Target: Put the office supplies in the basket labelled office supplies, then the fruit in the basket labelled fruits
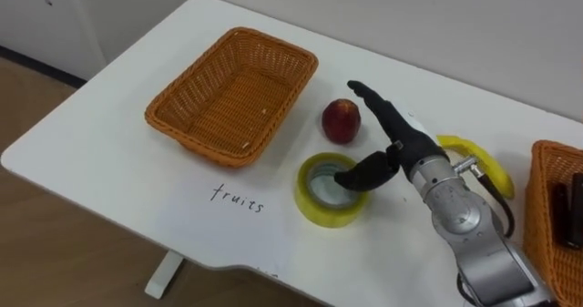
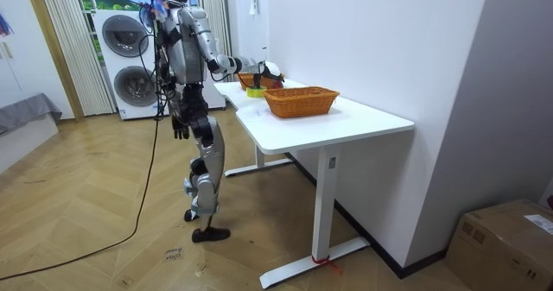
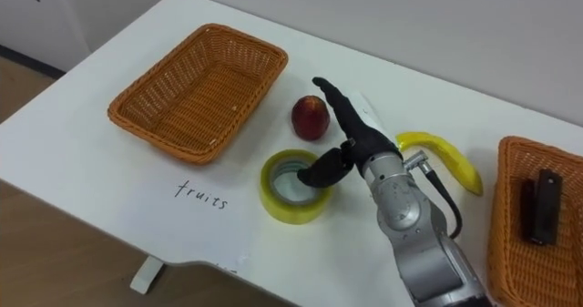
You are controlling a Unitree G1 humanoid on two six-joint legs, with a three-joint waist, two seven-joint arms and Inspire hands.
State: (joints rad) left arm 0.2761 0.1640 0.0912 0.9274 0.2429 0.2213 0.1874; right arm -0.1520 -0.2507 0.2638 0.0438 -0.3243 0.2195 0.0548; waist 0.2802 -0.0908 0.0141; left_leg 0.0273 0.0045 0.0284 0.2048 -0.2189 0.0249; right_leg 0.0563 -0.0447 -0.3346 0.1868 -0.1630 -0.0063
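Right hand (image 3: 357, 138) spread wide over table (image 3: 91, 189), fingers (image 3: 332, 97) beside apple (image 3: 310, 117) at 9 o'clock, thumb above tape roll (image 3: 293, 193). Fruit basket (image 3: 196, 88) empty, 10 o'clock. Left hand (image 2: 180, 129) hangs idle. Risk: straight fingers bump apple, roll it away.

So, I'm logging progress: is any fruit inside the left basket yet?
No, the left basket holds nothing; the apple and banana lie on the table outside it.

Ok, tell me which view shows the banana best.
The right eye view: the banana lies almost whole beside the arm. In the left eye view the arm covers part of it; the room view is too far to tell.
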